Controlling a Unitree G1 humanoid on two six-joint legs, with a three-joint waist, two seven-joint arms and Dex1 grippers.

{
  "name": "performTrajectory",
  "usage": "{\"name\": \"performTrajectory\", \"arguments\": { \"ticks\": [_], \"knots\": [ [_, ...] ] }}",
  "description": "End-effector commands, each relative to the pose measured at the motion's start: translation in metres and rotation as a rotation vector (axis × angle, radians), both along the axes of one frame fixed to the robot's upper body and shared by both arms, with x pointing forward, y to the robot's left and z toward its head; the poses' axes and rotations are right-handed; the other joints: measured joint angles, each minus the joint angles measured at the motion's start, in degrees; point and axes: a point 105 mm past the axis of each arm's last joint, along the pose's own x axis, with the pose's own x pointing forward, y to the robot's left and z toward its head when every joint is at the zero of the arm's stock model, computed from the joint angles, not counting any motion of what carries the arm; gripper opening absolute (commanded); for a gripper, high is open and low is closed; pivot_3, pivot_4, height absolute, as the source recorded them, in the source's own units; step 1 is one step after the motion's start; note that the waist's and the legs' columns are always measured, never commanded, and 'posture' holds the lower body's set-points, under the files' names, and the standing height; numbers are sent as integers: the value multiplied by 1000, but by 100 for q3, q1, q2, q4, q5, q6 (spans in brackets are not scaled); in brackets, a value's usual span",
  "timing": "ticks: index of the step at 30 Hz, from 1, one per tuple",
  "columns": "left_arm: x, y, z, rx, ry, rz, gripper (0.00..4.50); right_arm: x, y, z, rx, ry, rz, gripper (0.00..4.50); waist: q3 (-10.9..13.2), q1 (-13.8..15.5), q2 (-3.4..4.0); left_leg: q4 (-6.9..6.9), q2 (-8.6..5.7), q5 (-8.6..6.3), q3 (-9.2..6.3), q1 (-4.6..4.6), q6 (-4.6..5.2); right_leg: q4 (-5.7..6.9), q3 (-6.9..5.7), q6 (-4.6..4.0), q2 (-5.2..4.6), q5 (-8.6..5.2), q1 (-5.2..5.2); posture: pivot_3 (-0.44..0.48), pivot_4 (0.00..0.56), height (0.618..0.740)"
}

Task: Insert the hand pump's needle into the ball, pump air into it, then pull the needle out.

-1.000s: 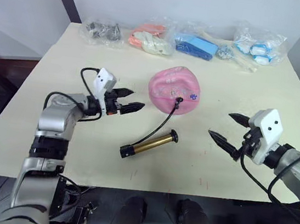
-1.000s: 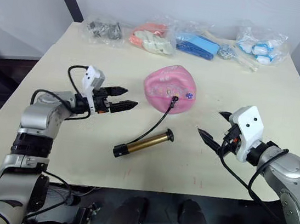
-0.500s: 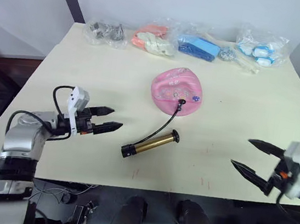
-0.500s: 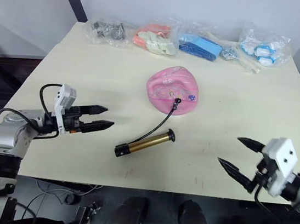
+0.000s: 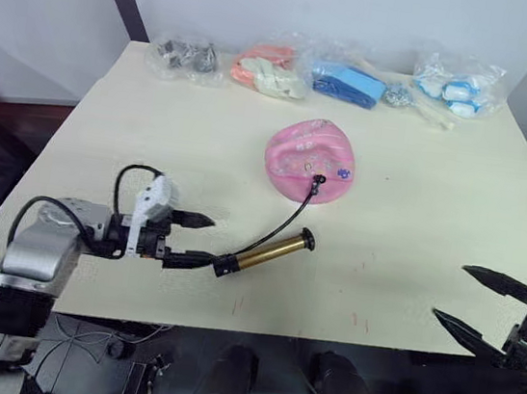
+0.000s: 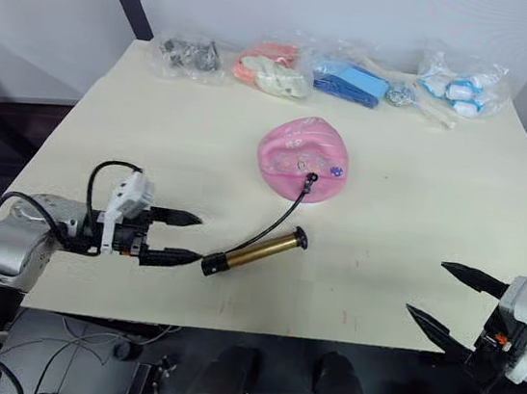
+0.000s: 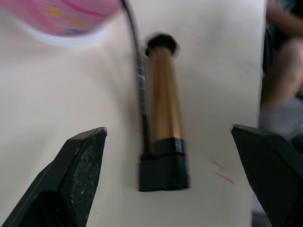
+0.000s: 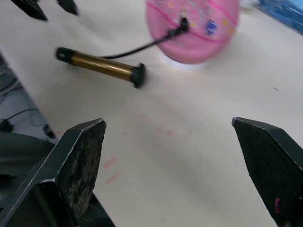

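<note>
The left hand (image 5: 201, 239) hangs wide open, its fingertips just beside the hand pump's (image 5: 264, 253) near black cap on the worktop (image 5: 418, 208). The hose leads away from it to the dented pink ball (image 5: 310, 158). The right hand (image 5: 476, 303), also wide, sits well apart from the pump.

Cream table (image 5: 437, 210); four clear bags along far edge: dark parts (image 5: 180, 54), orange-white (image 5: 265, 71), blue (image 5: 347, 80), white-blue (image 5: 453, 84).

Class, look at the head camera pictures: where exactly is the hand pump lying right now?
The hand pump lies flat on the table, near its front edge, just in front of the ball. Its near end sits beside the open left pincer.
</note>
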Motion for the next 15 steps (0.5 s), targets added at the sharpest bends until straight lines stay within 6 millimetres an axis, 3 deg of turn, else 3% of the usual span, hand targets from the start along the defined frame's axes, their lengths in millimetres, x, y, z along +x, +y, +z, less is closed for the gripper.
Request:
{"name": "performTrajectory", "arguments": {
  "ticks": [1, 5, 10, 15],
  "knots": [
    [-7, -32, 16, 155, 34, -121, 4454, -7, 21, 15, -29, -34, 119, 4500, 3, 17, -2, 4, 2, 0, 4, 1, 0, 3, 1, 3, 8, -1, 0, 0, 150, 740],
    [0, -52, 24, 198, 100, -156, 4454, -9, 27, 26, -60, -59, 170, 4500, 7, 32, -4, 11, -8, 0, 4, -3, 1, 2, -2, 12, 11, -6, 3, 0, 150, 740],
    [10, -64, 15, 245, 165, -78, 4454, -9, 28, 30, -63, -59, 166, 4500, 9, -9, -6, 11, -16, 0, 7, -1, 1, 4, 6, 3, 17, -1, 3, 0, 150, 740],
    [17, -76, 12, 292, 125, -80, 4454, -8, 34, 31, -59, -72, 157, 4500, 18, 27, -19, 17, -12, 0, 4, -2, 2, 8, 7, 4, 24, -2, 3, 0, 150, 740]
  ]
}}
